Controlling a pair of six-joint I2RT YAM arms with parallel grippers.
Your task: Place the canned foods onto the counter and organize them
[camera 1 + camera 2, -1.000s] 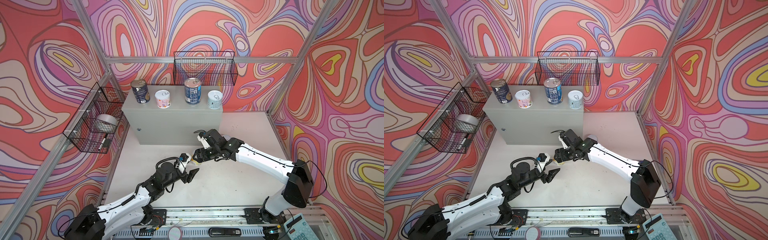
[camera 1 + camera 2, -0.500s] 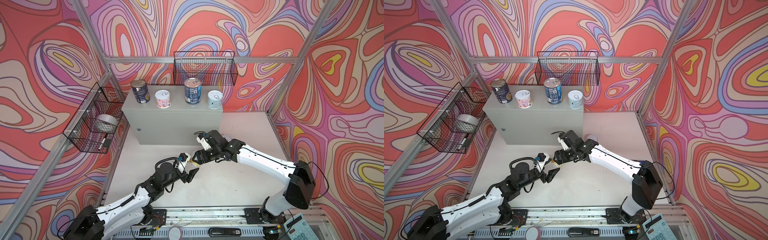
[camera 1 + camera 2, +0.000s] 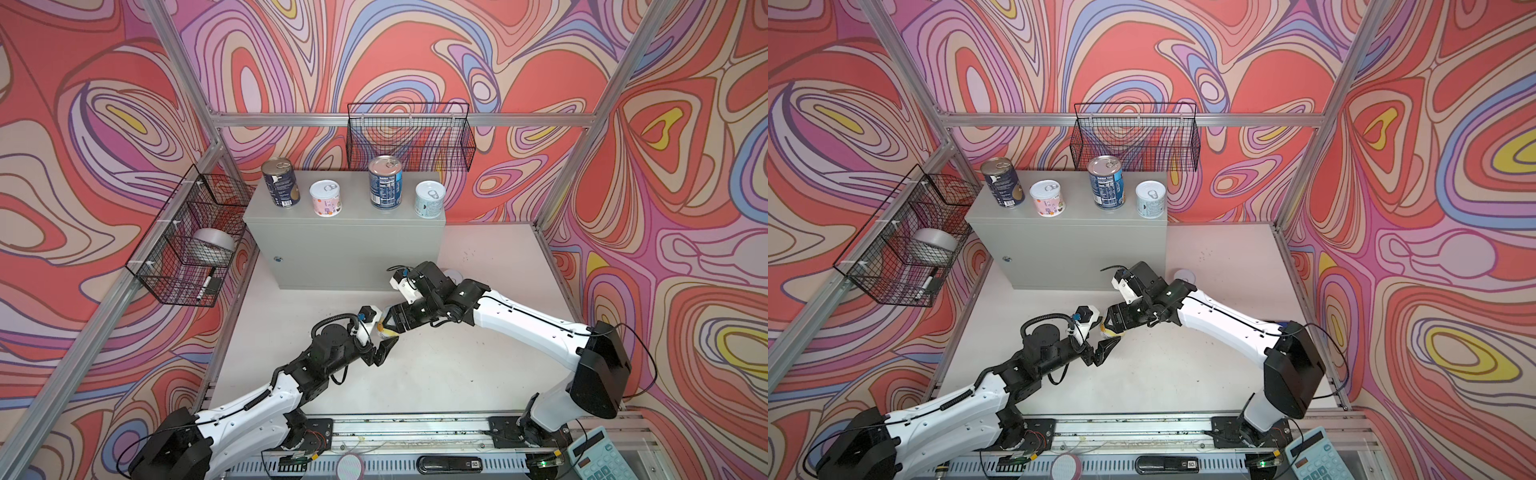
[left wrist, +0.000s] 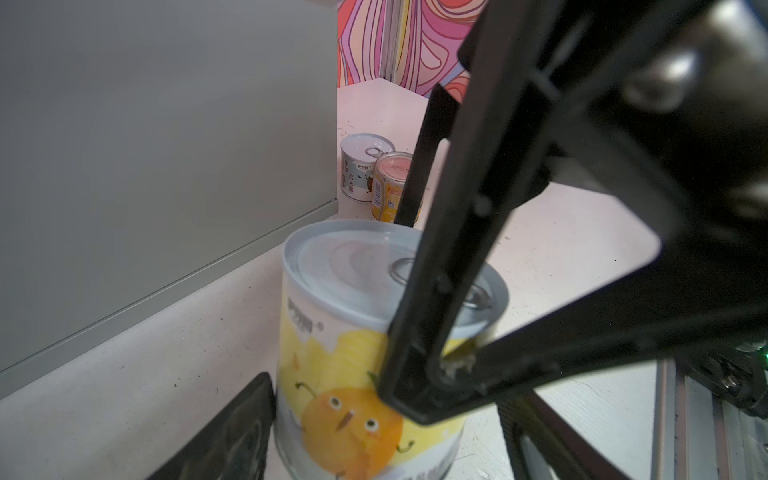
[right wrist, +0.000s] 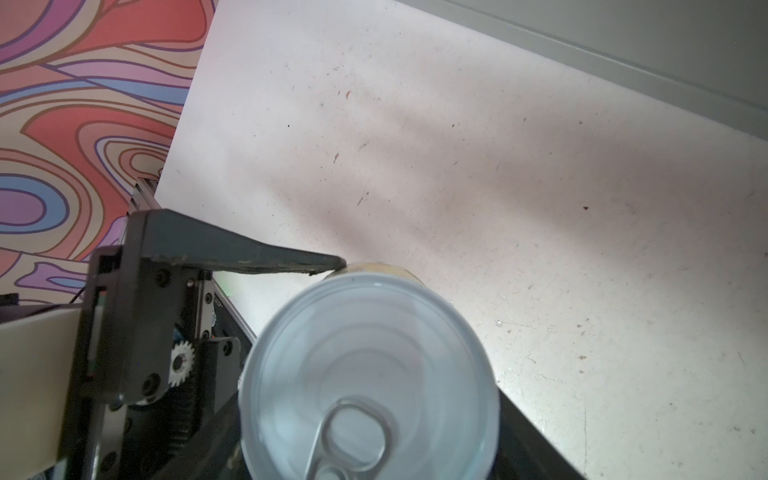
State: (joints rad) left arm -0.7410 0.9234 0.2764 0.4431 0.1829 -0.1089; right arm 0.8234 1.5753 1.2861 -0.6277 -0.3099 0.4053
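Fingers of the right gripper [image 3: 390, 324] pinch the yellow can [image 4: 365, 353] at centre frame in both top views, while the left gripper [image 3: 384, 338], beside it, stands spread. Handover appears in hand; next the can must rise to the counter [image 3: 345, 245], upper centre, beside four placed cans.

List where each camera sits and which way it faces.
Top view: high above the front rail, looking down toward the counter; both arms show, left pincer beside right pincer.
Top view: alongside it, facing likewise; both arms again.
Left wrist: low over the tabletop, facing the yellow can; both own fingers show.
Right wrist: above the can, looking down on its lid; the left pincer's finger shows.
Shared: both wrist views show the yellow can, gripped by the right pincer.
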